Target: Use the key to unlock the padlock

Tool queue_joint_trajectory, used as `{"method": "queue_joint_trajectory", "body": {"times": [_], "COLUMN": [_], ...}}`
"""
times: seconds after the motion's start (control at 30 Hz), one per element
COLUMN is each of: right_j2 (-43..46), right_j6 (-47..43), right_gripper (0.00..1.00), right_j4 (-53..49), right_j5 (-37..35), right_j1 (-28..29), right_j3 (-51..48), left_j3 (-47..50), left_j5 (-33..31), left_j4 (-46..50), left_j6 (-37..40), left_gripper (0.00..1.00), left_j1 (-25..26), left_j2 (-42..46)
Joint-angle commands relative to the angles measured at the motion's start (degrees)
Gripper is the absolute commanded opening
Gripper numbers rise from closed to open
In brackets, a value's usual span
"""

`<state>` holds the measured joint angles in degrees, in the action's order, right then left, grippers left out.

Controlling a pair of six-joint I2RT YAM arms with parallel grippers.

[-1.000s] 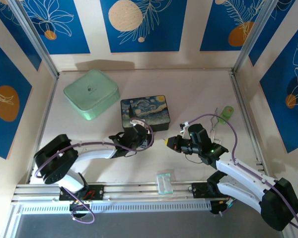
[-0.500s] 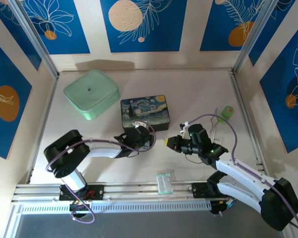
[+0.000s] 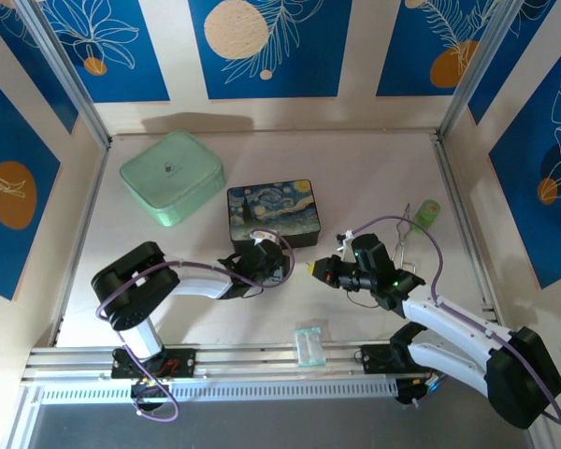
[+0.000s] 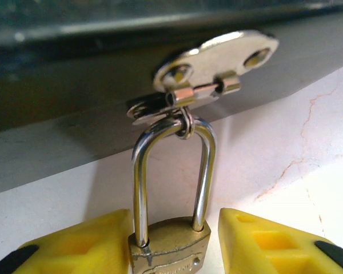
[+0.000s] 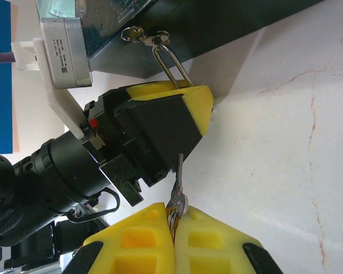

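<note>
The padlock (image 4: 170, 245), hooked by its shackle to the hasp (image 4: 214, 60) of the starry-night tin (image 3: 273, 213), sits between the left jaws. They stand open, with one yellow finger (image 4: 91, 245) against its brass body and the other just clear. The right jaws are closed on the key (image 5: 179, 182), held near the lock; the left arm's finger covers the padlock's body on that side, and the tin's wall stands just behind.

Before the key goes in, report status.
Left gripper open, flanking small brass padlock with silver shackle, hung on starry-night tin. Right gripper shut on thin silver key. Left finger between them.
</note>
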<state>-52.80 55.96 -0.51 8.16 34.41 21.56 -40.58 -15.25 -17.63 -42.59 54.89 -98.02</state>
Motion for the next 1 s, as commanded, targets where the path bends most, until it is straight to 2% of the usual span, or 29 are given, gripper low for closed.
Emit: {"method": "queue_joint_trajectory", "body": {"times": [0.0, 0.13, 0.3, 0.4, 0.57, 0.77, 0.83, 0.97], "right_j2": [-0.84, -2.1, -3.45, -3.33, -2.71, -3.82, -4.53, -6.62], "right_j6": [0.16, 0.51, 0.42, 0.46, 0.6, 0.92, 0.51, -1.36], "right_gripper": [0.0, 0.0, 0.0, 0.0, 0.0, 0.0, 0.0, 0.0], "right_j4": [1.74, 4.26, 5.09, 4.84, 4.31, 6.24, 9.15, 15.87], "right_j5": [0.8, -0.17, -0.78, -0.86, -1.57, -1.78, -1.34, -0.96], "right_j1": [-0.31, -0.29, -0.31, -0.31, -0.31, -0.3, -0.14, 0.48], "right_j3": [-1.16, -2.62, -3.29, -3.46, -3.81, -4.66, -5.54, -7.53], "left_j3": [1.09, 0.07, -8.35, -11.93, -13.7, -15.5, -14.77, -13.57], "left_j5": [0.01, 0.92, -2.46, -4.7, -5.65, -4.47, -2.72, 0.32], "left_j4": [-2.72, -1.94, 15.98, 23.9, 27.17, 29.96, 28.61, 26.33], "left_j6": [-1.13, -1.88, -3.78, -4.7, -5.28, -7.16, -8.21, -10.62], "left_gripper": [0.41, 0.37, 0.36, 0.4, 0.41, 0.37, 0.33, 0.3], "left_j1": [-0.25, -0.21, -0.23, -0.23, 0.26, 0.3, 0.3, 0.17], "left_j2": [-0.03, -0.61, -3.97, -5.24, -5.4, -5.85, -4.73, -2.42]}}
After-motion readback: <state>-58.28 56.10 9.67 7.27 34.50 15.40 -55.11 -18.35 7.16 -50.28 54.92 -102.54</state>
